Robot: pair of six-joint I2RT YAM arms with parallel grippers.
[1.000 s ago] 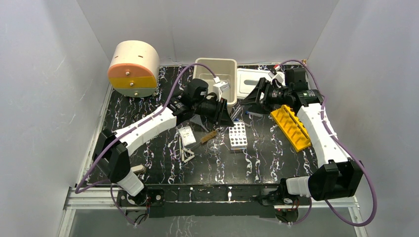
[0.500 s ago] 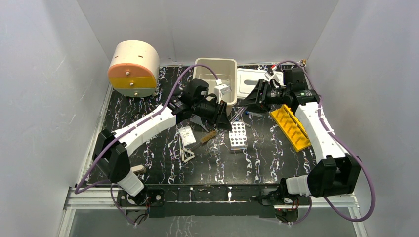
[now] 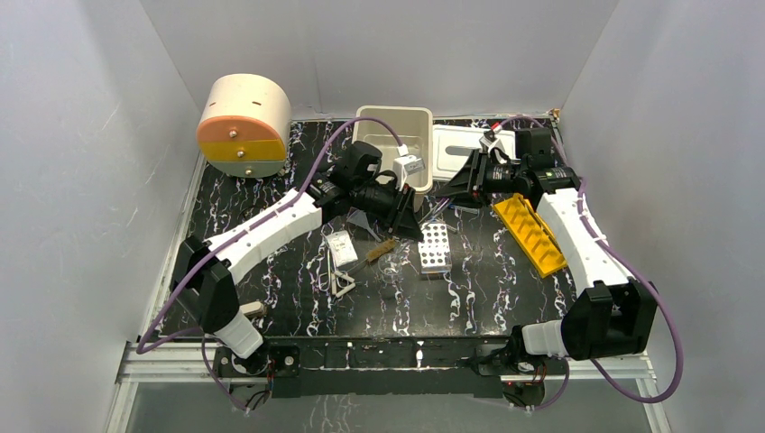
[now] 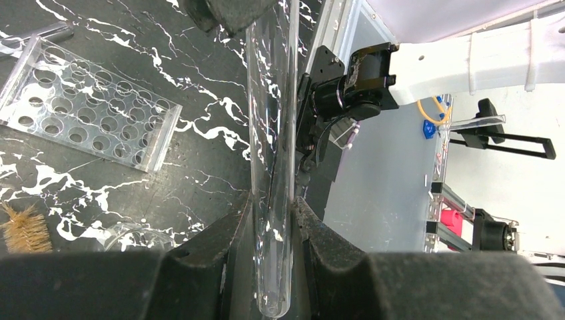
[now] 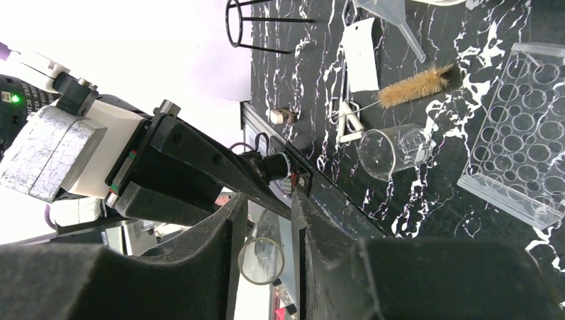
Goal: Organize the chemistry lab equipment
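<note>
While the left hand point(image 4: 272, 212) clamps a clear tube point(image 4: 270, 120), the right hand point(image 5: 266, 203) flanks its mouth, grip uncertain.

You get bright, even light from above; shadows on the black table point(image 3: 487, 289) are soft. In your left wrist view the near fingers point(image 4: 413, 280) blur, and the glass tube point(image 4: 272, 167) glints.

Black white-veined table point(image 3: 271, 302), beige-and-orange drum point(image 3: 244, 126) back left, beige bin point(image 3: 394, 111) and white tray point(image 3: 456, 144) along the back, yellow tube rack point(image 3: 534, 236) at right, clear holed rack point(image 3: 435, 248) in the middle, wire-handled brush point(image 3: 379, 253), clear packet point(image 3: 341, 245), white triangle frame point(image 3: 343, 285) left of it.
</note>
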